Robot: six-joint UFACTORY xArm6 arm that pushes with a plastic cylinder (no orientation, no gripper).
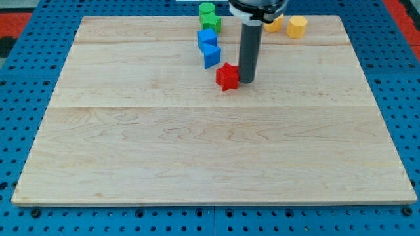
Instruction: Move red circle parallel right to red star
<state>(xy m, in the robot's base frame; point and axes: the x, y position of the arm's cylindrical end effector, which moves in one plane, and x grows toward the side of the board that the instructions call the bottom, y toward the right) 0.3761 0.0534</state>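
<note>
One red block point(228, 76) lies on the wooden board point(197, 144), a little above its middle; its outline looks jagged like a star, but I cannot be sure of the shape. I see no second red block. My tip point(247, 80) rests on the board right against this block's right side. The dark rod rises straight from there to the view's top and hides what lies behind it.
Two blue blocks point(207, 37) point(211, 56) stand just up and left of the red block. Two green blocks point(206, 10) point(213, 25) sit above them at the top edge. Two yellow blocks point(296, 26) point(273, 25) lie at the top, right of the rod.
</note>
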